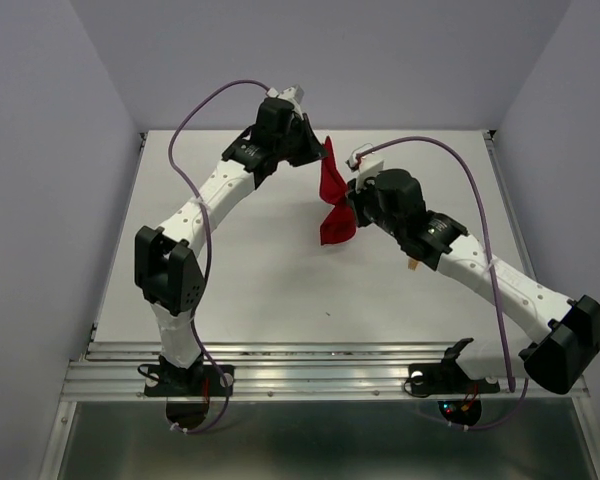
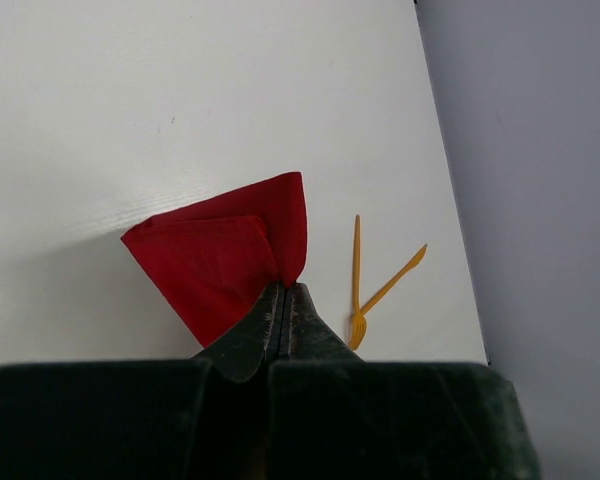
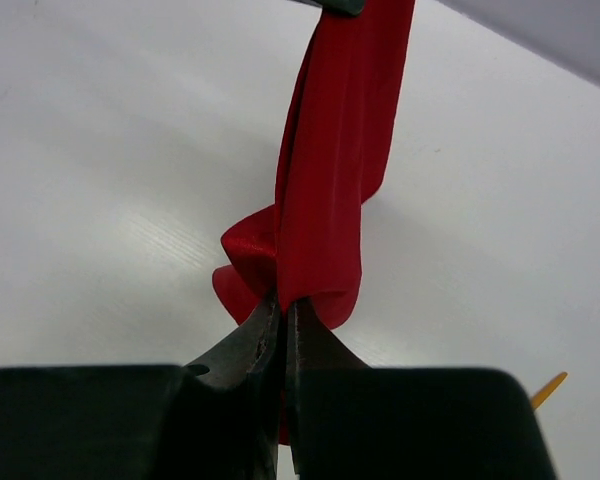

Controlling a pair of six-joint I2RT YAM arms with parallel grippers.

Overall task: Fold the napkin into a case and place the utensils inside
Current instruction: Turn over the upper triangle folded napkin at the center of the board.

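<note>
The red napkin (image 1: 332, 198) hangs stretched above the table between both grippers, near the back middle. My left gripper (image 1: 318, 152) is shut on its upper corner; in the left wrist view the napkin (image 2: 225, 255) hangs as a folded triangle from my left gripper (image 2: 284, 288). My right gripper (image 1: 348, 208) is shut on its lower part; in the right wrist view the napkin (image 3: 335, 180) rises as a band from my right gripper (image 3: 283, 303). Two orange utensils lie crossed on the table: a fork (image 2: 357, 285) and a knife. No folded case shows.
The white table (image 1: 250, 270) ends at grey walls at the back and sides. An orange utensil tip (image 1: 412, 264) peeks from under my right arm, and one (image 3: 547, 390) shows in the right wrist view. A metal rail (image 1: 310, 372) runs along the near edge.
</note>
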